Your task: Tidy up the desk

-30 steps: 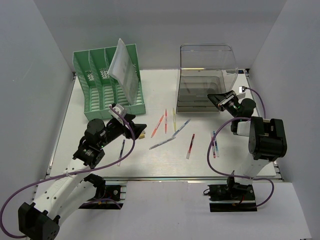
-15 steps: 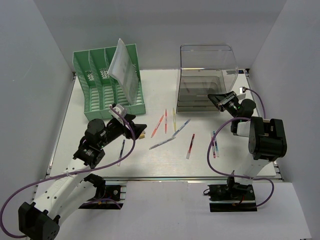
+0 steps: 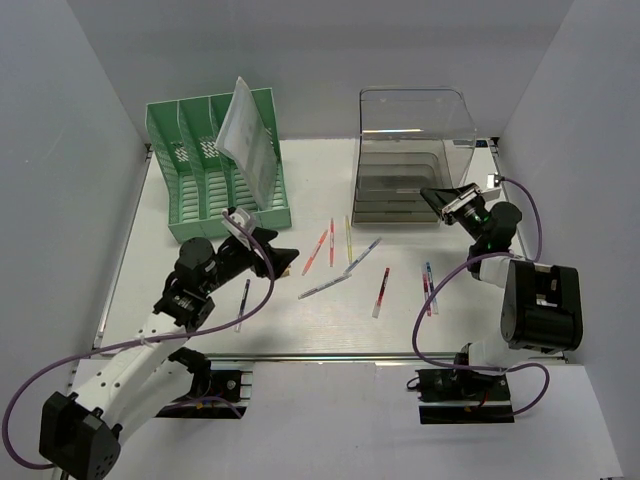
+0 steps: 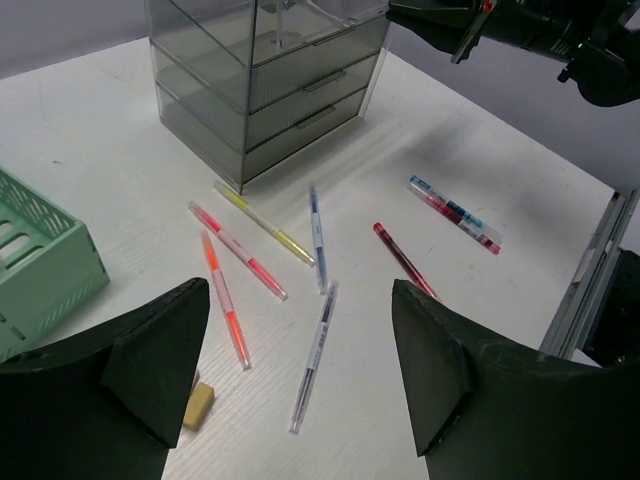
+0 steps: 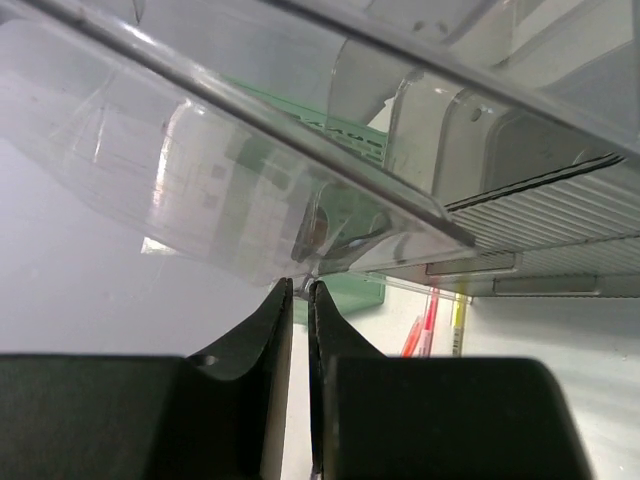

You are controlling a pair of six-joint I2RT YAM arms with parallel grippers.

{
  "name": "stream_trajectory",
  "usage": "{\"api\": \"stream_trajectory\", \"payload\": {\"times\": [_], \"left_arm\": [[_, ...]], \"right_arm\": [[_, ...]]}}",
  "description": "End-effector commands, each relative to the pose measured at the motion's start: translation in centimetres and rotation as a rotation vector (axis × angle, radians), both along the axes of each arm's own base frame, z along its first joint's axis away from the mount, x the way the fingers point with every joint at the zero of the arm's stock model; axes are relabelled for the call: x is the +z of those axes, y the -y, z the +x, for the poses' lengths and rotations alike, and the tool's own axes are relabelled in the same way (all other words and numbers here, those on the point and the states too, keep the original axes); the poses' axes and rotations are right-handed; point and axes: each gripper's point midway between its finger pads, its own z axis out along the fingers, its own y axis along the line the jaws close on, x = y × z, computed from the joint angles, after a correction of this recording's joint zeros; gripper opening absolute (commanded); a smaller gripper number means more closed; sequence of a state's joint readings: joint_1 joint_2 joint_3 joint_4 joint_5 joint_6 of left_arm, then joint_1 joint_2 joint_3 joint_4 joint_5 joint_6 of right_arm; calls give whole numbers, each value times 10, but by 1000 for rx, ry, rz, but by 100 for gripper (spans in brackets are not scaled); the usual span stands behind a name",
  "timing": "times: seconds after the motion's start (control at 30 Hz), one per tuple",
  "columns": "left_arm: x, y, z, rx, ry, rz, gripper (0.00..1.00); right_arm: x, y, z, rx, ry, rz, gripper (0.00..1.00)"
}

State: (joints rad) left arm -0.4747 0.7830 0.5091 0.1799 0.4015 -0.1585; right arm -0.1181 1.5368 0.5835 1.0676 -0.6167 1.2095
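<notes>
- Upper left: green file rack (image 3: 215,170) blocks the way. Upper right: clear drawer box (image 3: 412,160) blocks it too.
- Bare desk (image 3: 318,175) between them: open lane.
- Centre: scattered pens (image 3: 325,287) clutter low passes.
- Left, right, rear: white walls (image 3: 60,150) close in.

White matte desk (image 3: 300,320). Mint-green file rack (image 3: 180,160) with a slotted grid pattern. Clear, smoky-grey drawer box (image 4: 260,80). Orange pen (image 4: 225,310), yellow pen (image 4: 265,222), blue pen (image 4: 316,235), dark red pen (image 4: 403,260). Tan eraser (image 4: 198,405).
</notes>
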Motion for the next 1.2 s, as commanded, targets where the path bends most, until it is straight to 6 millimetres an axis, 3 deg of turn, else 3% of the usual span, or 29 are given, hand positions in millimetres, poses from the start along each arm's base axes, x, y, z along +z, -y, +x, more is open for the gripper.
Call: {"api": "stream_trajectory", "payload": {"times": [0.0, 0.2, 0.23, 0.3, 0.43, 0.47, 0.5, 0.57, 0.7, 0.8, 0.83, 1.0, 1.17], "left_arm": [[14, 10, -1, -39, 19, -77, 83], [30, 27, 18, -52, 40, -202, 85], [44, 29, 21, -62, 89, -241, 85], [37, 40, 33, -74, 40, -269, 84], [46, 52, 62, -55, 24, -349, 85], [35, 57, 73, -44, -14, -345, 84], [47, 61, 81, -42, -2, -363, 84], [50, 65, 94, -27, -2, -371, 84], [53, 81, 128, 1, 0, -359, 83], [40, 92, 145, 16, -28, -330, 83], [49, 95, 151, 14, -11, -340, 83], [49, 115, 156, -33, -25, -355, 83], [59, 127, 138, -138, -18, -405, 85]], "right_arm": [[33, -3, -8, 14, 132, -24, 5], [54, -4, -18, 22, 166, -6, 5], [57, -5, -19, 26, 168, -3, 5], [64, -5, -21, 26, 179, -2, 5], [76, -6, -26, 27, 198, -4, 4], [79, -4, -25, 24, 198, -2, 5], [83, -5, -28, 27, 206, -1, 5], [88, -5, -29, 26, 212, 5, 4], [96, -4, -32, 17, 223, 4, 4], [99, -5, -34, 17, 224, 5, 4], [102, -5, -34, 17, 230, 4, 4], [115, -4, -37, 10, 256, 2, 4], [123, -4, -39, 12, 268, 1, 4]]}}
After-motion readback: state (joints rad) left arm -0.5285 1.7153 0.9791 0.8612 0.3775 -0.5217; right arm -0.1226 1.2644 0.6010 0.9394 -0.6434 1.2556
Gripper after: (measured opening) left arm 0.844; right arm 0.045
